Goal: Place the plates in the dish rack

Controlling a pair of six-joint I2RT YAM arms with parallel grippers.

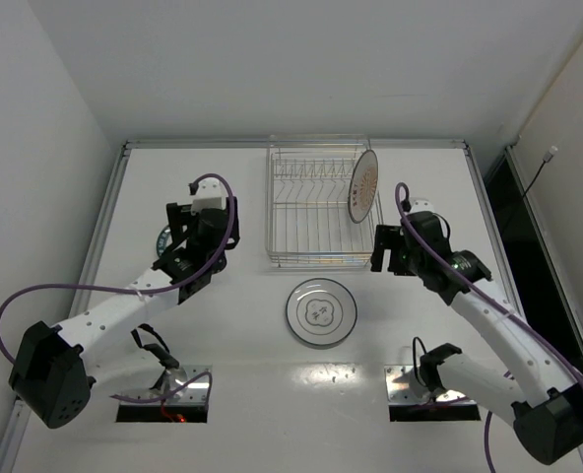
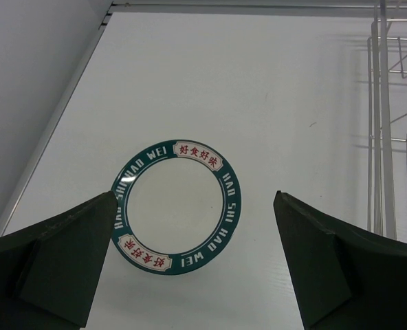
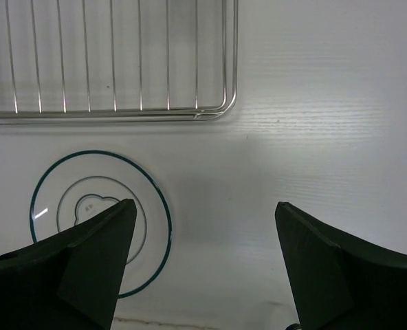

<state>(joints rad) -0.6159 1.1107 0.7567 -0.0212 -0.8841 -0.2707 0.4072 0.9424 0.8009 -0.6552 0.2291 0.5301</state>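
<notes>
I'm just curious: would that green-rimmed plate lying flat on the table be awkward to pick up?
Probably. The green plate lies flat on the table, so its low rim offers little to pinch. It looks rigid and smooth, so it is likely slippery and breakable. Pushed, it should slide, not roll.

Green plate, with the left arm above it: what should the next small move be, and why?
Probably lower the left gripper toward the green plate and shift it so one finger meets the rim. The jaws stand open, and the left wrist view shows the plate lying flat on the table between them, not yet gripped. The rack waits to the right.
</notes>
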